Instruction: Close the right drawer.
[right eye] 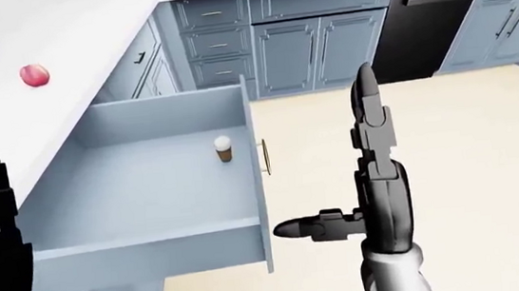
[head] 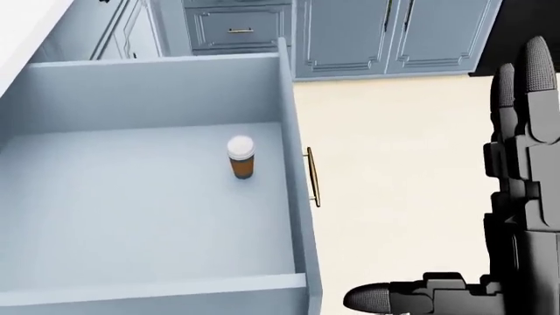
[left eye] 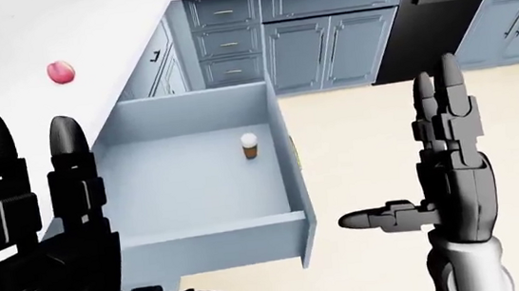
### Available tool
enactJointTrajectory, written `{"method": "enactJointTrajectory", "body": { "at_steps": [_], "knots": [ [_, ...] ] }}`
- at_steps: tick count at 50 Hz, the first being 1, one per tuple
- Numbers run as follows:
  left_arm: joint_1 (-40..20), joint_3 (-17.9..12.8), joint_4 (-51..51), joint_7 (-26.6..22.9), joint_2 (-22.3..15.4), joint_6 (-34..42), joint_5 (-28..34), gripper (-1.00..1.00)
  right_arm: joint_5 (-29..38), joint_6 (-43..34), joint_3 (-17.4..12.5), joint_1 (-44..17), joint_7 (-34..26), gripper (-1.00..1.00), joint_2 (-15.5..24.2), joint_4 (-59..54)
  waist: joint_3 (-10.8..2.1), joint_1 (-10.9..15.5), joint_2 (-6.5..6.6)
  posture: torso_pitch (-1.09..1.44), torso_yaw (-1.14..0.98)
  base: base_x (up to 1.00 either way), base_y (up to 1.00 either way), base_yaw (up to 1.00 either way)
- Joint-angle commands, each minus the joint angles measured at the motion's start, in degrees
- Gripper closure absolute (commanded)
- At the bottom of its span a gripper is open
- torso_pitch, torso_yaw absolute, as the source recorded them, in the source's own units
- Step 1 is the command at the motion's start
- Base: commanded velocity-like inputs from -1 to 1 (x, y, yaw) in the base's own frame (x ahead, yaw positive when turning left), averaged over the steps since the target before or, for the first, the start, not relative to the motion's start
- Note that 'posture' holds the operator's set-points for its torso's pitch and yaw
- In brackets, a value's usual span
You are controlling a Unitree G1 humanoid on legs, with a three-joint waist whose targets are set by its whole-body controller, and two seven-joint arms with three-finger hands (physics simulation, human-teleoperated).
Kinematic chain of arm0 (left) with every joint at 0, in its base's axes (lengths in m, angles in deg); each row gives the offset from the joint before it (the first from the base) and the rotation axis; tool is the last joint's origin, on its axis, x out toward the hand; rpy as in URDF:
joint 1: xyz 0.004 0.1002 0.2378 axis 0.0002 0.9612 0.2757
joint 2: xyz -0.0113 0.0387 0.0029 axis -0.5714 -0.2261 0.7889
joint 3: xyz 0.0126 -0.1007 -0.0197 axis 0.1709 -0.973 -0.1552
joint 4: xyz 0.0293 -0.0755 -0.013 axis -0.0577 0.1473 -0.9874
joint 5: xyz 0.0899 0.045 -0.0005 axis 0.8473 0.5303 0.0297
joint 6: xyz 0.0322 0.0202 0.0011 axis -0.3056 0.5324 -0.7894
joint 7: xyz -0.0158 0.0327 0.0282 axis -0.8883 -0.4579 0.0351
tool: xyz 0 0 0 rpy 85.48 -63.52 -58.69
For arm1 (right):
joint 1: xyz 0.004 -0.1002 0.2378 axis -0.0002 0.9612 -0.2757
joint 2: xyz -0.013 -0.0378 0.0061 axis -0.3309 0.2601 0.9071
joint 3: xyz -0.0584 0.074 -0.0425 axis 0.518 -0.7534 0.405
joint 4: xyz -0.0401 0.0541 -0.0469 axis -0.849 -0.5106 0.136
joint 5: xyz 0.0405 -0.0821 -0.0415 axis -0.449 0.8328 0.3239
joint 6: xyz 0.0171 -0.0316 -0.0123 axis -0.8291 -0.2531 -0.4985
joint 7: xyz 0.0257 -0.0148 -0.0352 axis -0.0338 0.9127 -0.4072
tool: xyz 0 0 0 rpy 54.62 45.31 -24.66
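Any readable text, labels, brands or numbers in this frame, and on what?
None readable. The small amber bottle with a white cap in the open pale blue drawer shows no legible label, and the blue cabinet fronts, white countertop and black dishwasher are unmarked.

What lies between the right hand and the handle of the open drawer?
Only bare cream floor lies between the right hand and the drawer handle, as the left-eye view shows.
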Motion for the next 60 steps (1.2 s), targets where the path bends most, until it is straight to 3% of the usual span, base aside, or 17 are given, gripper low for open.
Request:
{"method": "enactJointTrajectory", "body": {
  "at_steps": [1, 9, 15, 18, 21, 26, 28, 29, 30, 33, 39, 40, 42, 44, 48, 56, 60],
  "knots": [
    [-0.41, -0.13, -2.1, 0.16, -0.37, -1.42, 0.01, -1.0, -0.21, 1.19, -0.16, -0.61, 0.26, -1.0, 0.14, 2.44, -0.39, -0.02, 0.13, 0.0, 0.0, 0.07, 0.0, 0.0],
    [-0.45, 0.17, -2.1, 0.82, -1.04, -1.38, 0.02, -1.0, -0.58, 0.85, -0.64, -0.75, 0.17, -1.0, 0.19, 2.43, -0.27, -0.15, 0.11, 0.0, 0.0, 0.07, 0.0, 0.0],
    [-0.47, 0.36, -2.1, 1.11, -1.36, -1.58, 0.13, -1.0, -0.43, 1.06, -0.55, -0.97, 0.21, -1.0, 0.23, 2.02, 0.42, -0.45, 1.75, 0.0, 0.0, 0.07, 0.0, 0.0],
    [-0.48, 0.58, -2.1, 1.19, -1.4, -1.48, 0.28, -1.0, -0.29, 1.49, -0.32, -0.71, 0.27, -1.0, 0.15, 1.82, -0.1, 0.03, 1.72, 0.0, 0.0, 0.08, 0.0, 0.0],
    [-0.5, 0.6, -2.1, 1.25, -1.43, -1.42, 0.32, -1.0, -0.5, 1.72, -0.25, -0.75, 0.3, -1.0, 0.14, 1.59, -0.06, 0.35, 2.49, 0.0, 0.0, 0.1, 0.0, 0.0],
    [-0.37, 0.57, -2.1, 1.43, -1.66, -1.61, 0.21, -1.0, -0.51, 1.46, -0.46, -0.92, 0.38, -1.0, 0.19, 1.38, 0.41, 0.64, 0.3, 0.0, 0.0, 0.1, 0.0, 0.0],
    [-0.31, 0.54, -2.1, 1.27, -1.52, -1.67, 0.26, -1.0, -0.59, 1.4, -0.51, -0.93, 0.33, -1.0, 0.24, 1.47, -0.05, 0.76, -1.57, 0.0, 0.0, 0.1, 0.0, 0.0],
    [-0.36, 0.48, -2.1, 1.18, -1.42, -1.55, 0.23, -1.0, -0.69, 1.47, -0.53, -1.04, 0.36, -1.0, 0.24, 1.32, -0.65, 0.72, -3.23, 0.0, 0.0, 0.09, 0.0, 0.0],
    [-0.4, 0.44, -2.1, 1.14, -1.36, -1.54, 0.23, -1.0, -0.44, 1.23, -0.59, -1.18, 0.4, -1.0, 0.28, 1.28, -0.3, 0.27, -2.04, 0.0, 0.0, 0.1, 0.0, 0.0],
    [-0.38, 0.42, -2.1, 0.99, -1.25, -1.48, 0.22, -1.0, -0.49, 1.32, -0.56, -0.97, 0.41, -1.0, 0.24, 1.42, 0.49, -0.52, -2.37, 0.0, 0.0, 0.1, 0.0, 0.0],
    [-0.32, 0.33, -2.1, 0.81, -1.07, -1.5, 0.2, -1.0, -1.04, 1.15, -0.9, -1.27, 0.39, -1.0, 0.33, 1.41, 1.4, -0.49, 0.38, 0.0, 0.0, 0.08, 0.0, 0.0],
    [-0.38, 0.3, -2.1, 0.81, -1.06, -1.42, 0.21, -1.0, -1.03, 1.0, -0.99, -1.22, 0.39, -1.0, 0.33, 1.64, 0.59, -1.15, 0.68, 0.0, 0.0, 0.0, 0.0, 0.0],
    [-0.35, 0.26, -2.1, 0.88, -1.12, -1.46, 0.13, -1.0, -1.33, 0.6, -1.31, -1.05, 0.35, -1.0, 0.31, 2.41, -0.87, -1.83, 3.27, 0.0, 0.0, 0.0, 0.0, 0.0],
    [-0.31, 0.28, -2.1, 1.04, -1.28, -1.52, 0.08, -1.0, -1.72, 0.48, -1.76, -0.86, 0.38, -1.0, 0.28, 3.04, -0.11, -1.46, 1.36, 0.0, 0.0, 0.0, 0.0, 0.0],
    [-0.38, 0.22, -2.1, 1.19, -1.39, -1.52, 0.03, -1.0, -2.35, -0.06, -2.96, -0.31, 0.24, -1.0, 0.17, 5.23, -1.4, -0.46, -0.46, 0.0, 0.0, 0.0, 0.0, 0.0],
    [-0.47, 0.17, -2.1, 1.38, -1.64, -1.32, -0.29, -1.0, -4.67, -1.11, -4.44, 2.42, -1.46, -1.0, -0.84, 11.4, -2.21, 0.15, -0.79, 0.0, 0.0, 0.0, 0.0, 0.0],
    [-0.72, -0.03, -2.1, 1.52, -1.75, -1.11, -0.4, -1.0, -6.49, -2.19, -6.54, 3.24, -2.12, -1.0, -1.24, 13.12, -2.42, 0.17, -0.62, 0.0, 0.0, 0.0, 0.0, 0.0]
  ]
}}
